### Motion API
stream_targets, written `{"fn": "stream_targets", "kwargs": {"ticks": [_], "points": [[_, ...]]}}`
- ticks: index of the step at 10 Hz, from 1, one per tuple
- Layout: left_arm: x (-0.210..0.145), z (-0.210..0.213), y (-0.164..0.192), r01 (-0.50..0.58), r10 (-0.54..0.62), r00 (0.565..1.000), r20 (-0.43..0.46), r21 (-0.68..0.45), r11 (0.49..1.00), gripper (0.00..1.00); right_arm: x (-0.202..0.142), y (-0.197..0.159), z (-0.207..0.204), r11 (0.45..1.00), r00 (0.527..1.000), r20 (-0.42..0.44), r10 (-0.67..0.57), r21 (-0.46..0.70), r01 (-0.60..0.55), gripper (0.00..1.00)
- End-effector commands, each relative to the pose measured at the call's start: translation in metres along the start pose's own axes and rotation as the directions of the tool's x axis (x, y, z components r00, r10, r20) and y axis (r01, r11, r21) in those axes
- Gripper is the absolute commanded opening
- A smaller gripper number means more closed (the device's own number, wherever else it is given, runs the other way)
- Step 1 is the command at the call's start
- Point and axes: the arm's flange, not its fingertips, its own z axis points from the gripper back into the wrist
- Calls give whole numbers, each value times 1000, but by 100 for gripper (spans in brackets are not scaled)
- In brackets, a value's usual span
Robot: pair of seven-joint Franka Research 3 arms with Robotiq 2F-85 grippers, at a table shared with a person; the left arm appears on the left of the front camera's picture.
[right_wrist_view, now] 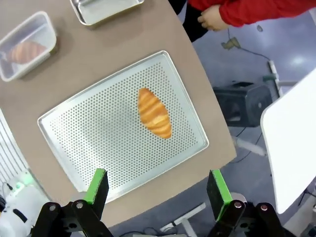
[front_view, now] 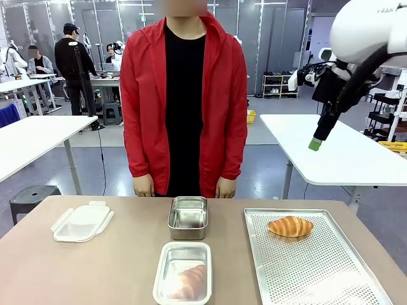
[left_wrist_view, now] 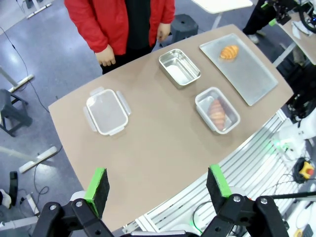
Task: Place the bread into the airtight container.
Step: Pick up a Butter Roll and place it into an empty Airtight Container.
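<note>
**Left gripper** (left_wrist_view: 157,187): jaws spread wide. The green pads (left_wrist_view: 98,185) grip nothing and touch nothing, and hang high above the near edge of the brown table (left_wrist_view: 148,148).

Ahead of its left finger a clear lid (left_wrist_view: 107,111) lies flat on the table, well apart from its box. Ahead of its right finger stands the airtight container (left_wrist_view: 217,109), uncovered, with one bread (left_wrist_view: 217,112) lying inside. Beyond the container, nearer the person (left_wrist_view: 118,19) in the red jacket, sits an empty steel pan (left_wrist_view: 179,66). Farther off on that side is a perforated tray (left_wrist_view: 252,81).

**Right gripper** (right_wrist_view: 157,186): jaws likewise spread wide, empty and clear of everything, poised high over the tray. A second bread, a croissant (right_wrist_view: 154,112), lies on the tray's mesh straight ahead, in line with the gap between the two fingers. From the front this gripper (front_view: 316,143) hangs well above the table, past the tray's far end.

**Writing:** dark lettering on the right arm (front_view: 369,28) is too small to read.
</note>
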Motion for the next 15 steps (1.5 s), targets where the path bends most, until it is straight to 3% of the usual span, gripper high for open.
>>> {"fn": "stream_targets", "kwargs": {"ticks": [1, 2, 3, 8, 10, 15], "points": [[2, 2, 0, 16, -16, 1000, -7, 2, 1000, 100, 2, -12, 1, 999, 1000, -4, 0, 41, 0, 100], [2, 2, 0, 16, -16, 1000, -7, 2, 1000, 100, 1, -12, 1, 998, 999, -22, -49, 47, 50, 100], [2, 2, 0, 16, -16, 1000, -7, 2, 1000, 100, 1, -7, -5, 1000, 1000, -1, 3, 15, -3, 100], [2, 2, 0, 16, -16, 1000, -7, 2, 1000, 100, 4, -7, -5, 1000, 1000, -14, -3, 21, 3, 100], [2, 2, 0, 16, -16, 1000, -7, 2, 1000, 100, 5, -21, -47, 990, 993, 1, 120, 71, -120, 100], [2, 2, 0, 16, -16, 1000, -7, 2, 1000, 100, 2, -19, -138, 957, 962, -23, 273, 106, -269, 100]]}}
